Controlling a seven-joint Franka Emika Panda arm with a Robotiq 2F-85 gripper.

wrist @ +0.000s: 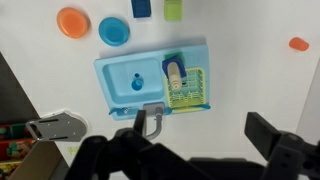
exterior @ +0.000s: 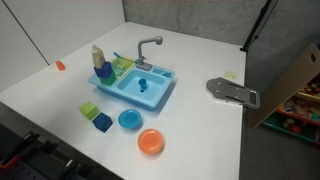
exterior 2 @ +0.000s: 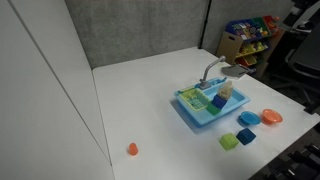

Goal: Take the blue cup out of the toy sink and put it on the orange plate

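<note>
The light blue toy sink (exterior: 152, 95) stands mid-table, with a grey faucet (exterior: 148, 45) and a green dish rack (exterior: 110, 68). The tiny blue cup (exterior: 143, 83) sits in the basin; it also shows in the wrist view (wrist: 138, 84). The orange plate (exterior: 151, 141) lies empty on the table in front of the sink, and shows in the other views too (exterior 2: 272, 117) (wrist: 72, 22). My gripper (wrist: 205, 128) is open and empty, high above the table beside the sink's faucet side. It shows only at the top-right corner of the second exterior view.
A round blue dish (exterior: 130, 119), a blue cube (exterior: 102, 122) and a green block (exterior: 90, 110) lie near the plate. A small orange piece (exterior: 60, 65) lies apart. A grey metal fitting (exterior: 232, 91) sits by the table edge. Toy shelves (exterior 2: 250, 35) stand beyond.
</note>
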